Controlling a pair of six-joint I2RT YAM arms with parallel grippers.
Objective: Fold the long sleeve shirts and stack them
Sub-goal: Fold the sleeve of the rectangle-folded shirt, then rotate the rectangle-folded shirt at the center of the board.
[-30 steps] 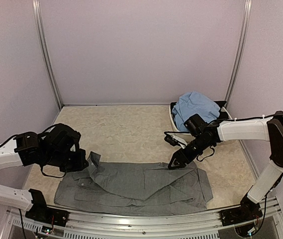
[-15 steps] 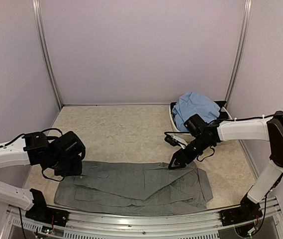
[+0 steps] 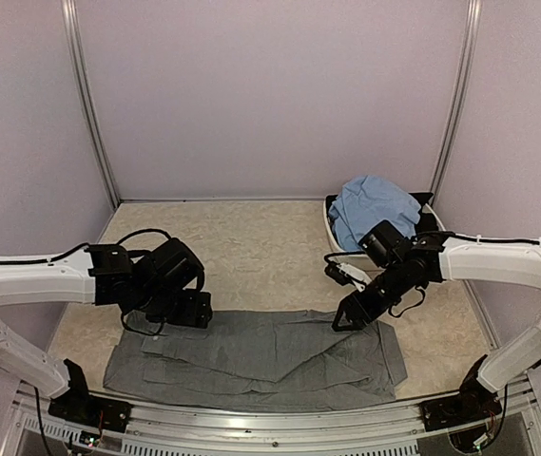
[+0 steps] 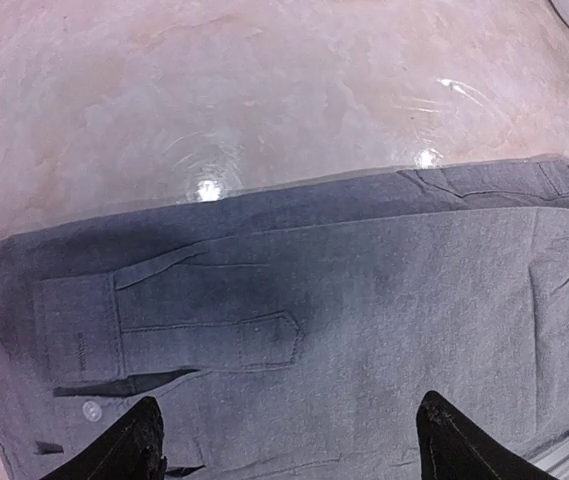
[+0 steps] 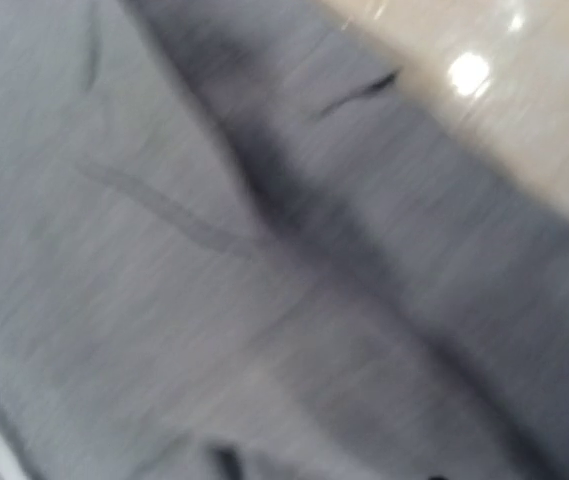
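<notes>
Currently, slate grey shirt (image 3: 260,356) is lying flat along the surface's (image 3: 251,247) near edge; light blue shirt (image 3: 370,209) is sitting in far-right basin (image 3: 330,224). Over the grey shirt's left end, left tool (image 4: 289,448) is hovering released; at its far edge, right tool (image 3: 343,320), grip state too blurred to tell.

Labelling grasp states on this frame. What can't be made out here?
- Right wrist view: motion blur; grey shirt is a smear, fingertips unreadable.
- Top view: right claw too small and dark to tell open from shut, or whether it pinches cloth.
- Top view: left claw merges with its dark wrist housing; only the left wrist view shows it open.
- Top view: light blue shirt covers most of the white basin; folds unreadable.
</notes>
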